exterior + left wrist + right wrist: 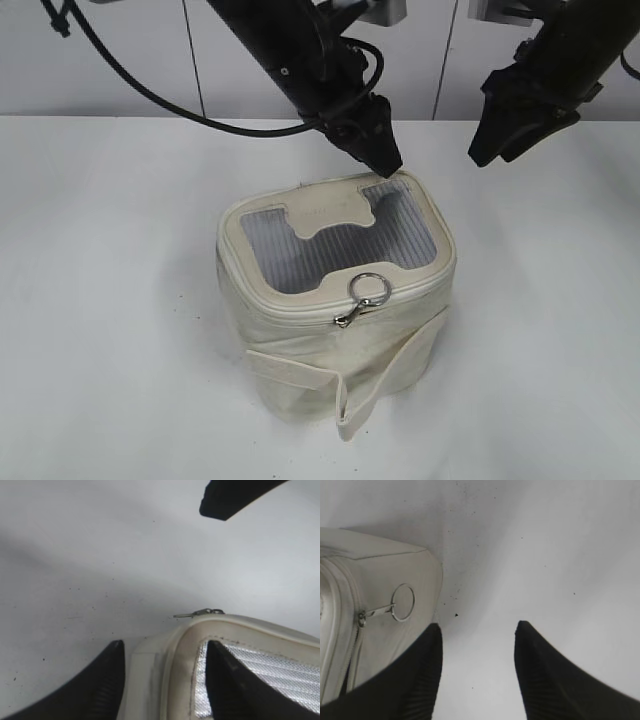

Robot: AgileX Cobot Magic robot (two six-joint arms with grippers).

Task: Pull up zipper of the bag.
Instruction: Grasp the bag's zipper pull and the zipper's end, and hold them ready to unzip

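Observation:
The cream-white bag (300, 360) stands mid-table, with a grey ribbed top panel (330, 245). Its zipper (290, 320) runs round the top rim. A silver pull with a round ring (367, 288) hangs at the near side and also shows in the right wrist view (402, 602). My left gripper (388, 165) is open at the bag's far right corner. In the left wrist view its fingers (164, 645) straddle the rim, one on the grey panel and one outside the wall. A second small silver pull (200, 612) lies just beyond them. My right gripper (490, 155) (477, 625) is open and empty, above the table to the right of the bag (385, 570).
The loose cream strap (385, 385) hangs down the bag's front to the table. The white table (110, 300) lies all around the bag. A black cable (150, 95) trails from the left arm. A white panelled wall stands behind.

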